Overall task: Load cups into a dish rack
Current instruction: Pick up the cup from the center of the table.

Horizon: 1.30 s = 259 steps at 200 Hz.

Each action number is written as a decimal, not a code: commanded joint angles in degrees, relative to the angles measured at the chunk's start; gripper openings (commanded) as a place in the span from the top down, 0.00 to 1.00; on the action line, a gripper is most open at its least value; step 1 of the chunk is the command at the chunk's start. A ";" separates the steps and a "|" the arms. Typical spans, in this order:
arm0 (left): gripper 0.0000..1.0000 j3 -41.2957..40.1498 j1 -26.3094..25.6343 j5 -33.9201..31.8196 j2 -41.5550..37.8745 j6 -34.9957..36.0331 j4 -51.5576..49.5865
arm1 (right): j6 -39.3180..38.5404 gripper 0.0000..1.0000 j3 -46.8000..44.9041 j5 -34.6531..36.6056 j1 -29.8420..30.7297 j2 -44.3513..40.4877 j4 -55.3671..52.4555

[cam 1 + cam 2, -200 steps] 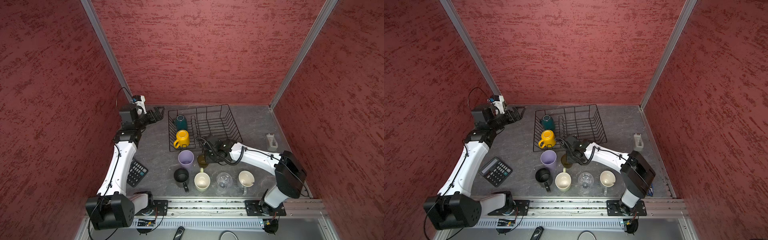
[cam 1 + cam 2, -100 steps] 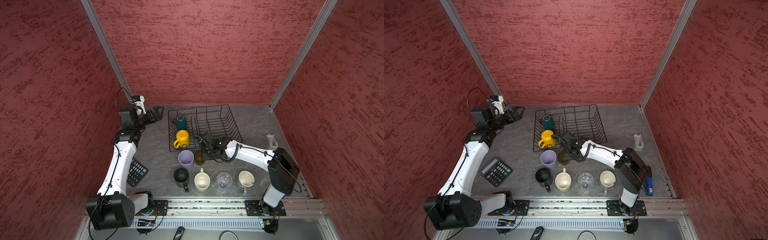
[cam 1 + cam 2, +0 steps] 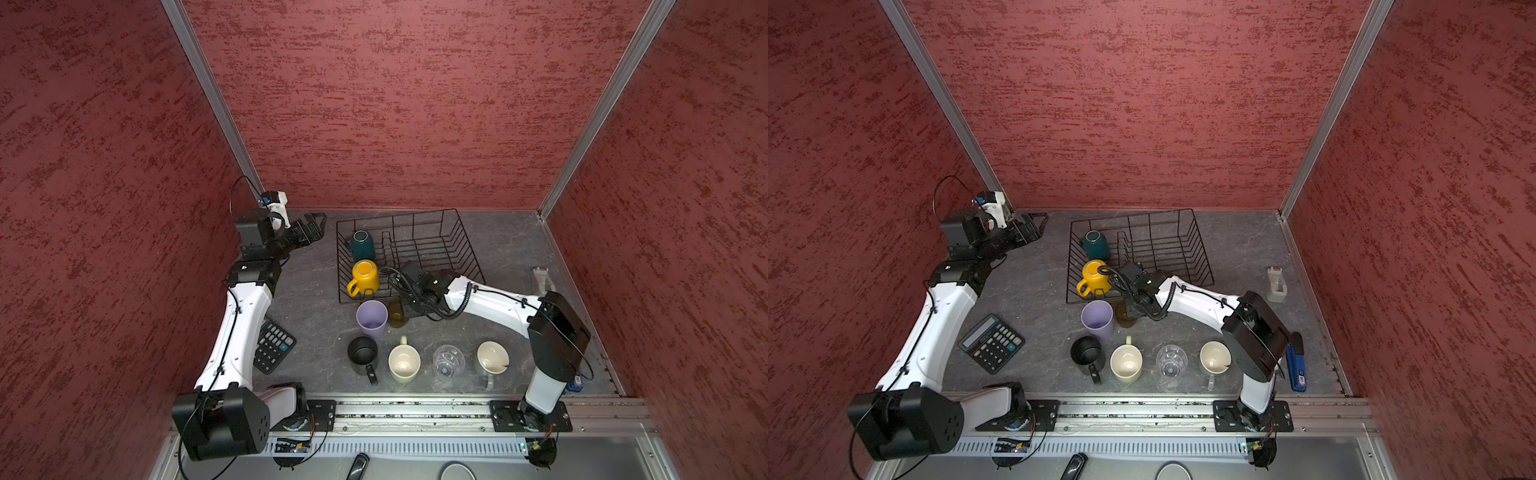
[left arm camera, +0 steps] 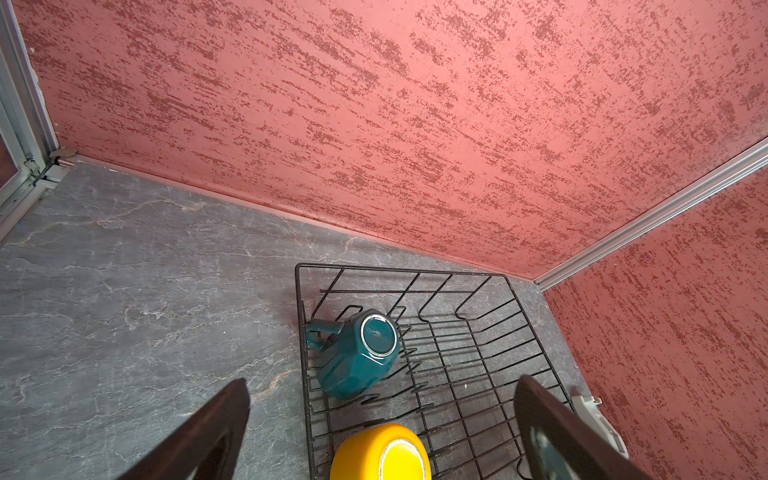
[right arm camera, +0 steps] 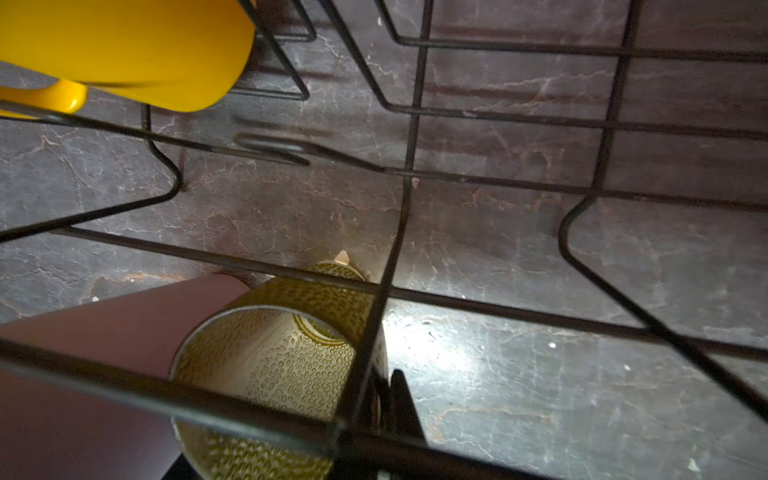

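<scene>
Your right end effector (image 3: 402, 311) pinched the rim of the brown glass (image 3: 395, 316) for racking; the left end effector (image 3: 318, 226) stood open, empty.

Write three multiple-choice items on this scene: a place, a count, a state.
1. The left pincer is: A) open; B) shut on a mug; C) shut on nothing.
2. Cups inside the rack: A) one; B) two; C) four.
3. The brown glass stands: A) inside the rack; B) on the table beside the lilac tumbler; C) in the left pincer.
Key: 1 A, its fingers stand far apart; 2 B, only the teal mug and yellow mug are inside; 3 B, it stands outside the wires.
</scene>
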 commanded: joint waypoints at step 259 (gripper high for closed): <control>0.00 -15.49 -16.09 34.48 2.03 24.78 46.70 | 4.36 1.00 0.98 -40.86 -26.62 -19.13 32.56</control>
